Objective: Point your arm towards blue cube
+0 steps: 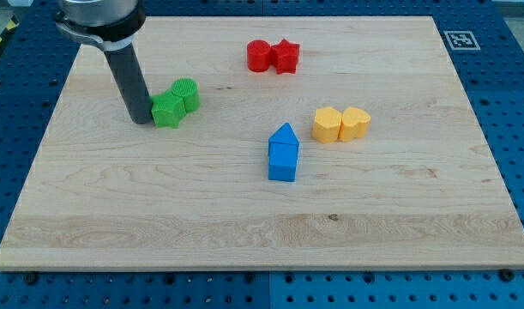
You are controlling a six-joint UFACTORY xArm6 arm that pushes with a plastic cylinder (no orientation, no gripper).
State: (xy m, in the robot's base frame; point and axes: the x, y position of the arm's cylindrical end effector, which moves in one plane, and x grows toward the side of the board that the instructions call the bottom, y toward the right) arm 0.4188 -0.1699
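At view's left, my tip apparently touches the green blocks; tool grasps nothing. Approach pending: sweep right-down to the blue cube.

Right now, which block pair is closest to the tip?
The green pair: my tip sits just to the view's left of the green star block, nearly touching. The blue, red and yellow pairs lie farther right.

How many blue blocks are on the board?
2: the blue cube sits near the board's middle, and a blue pointed block touches it on the side toward the view's top. None look hidden.
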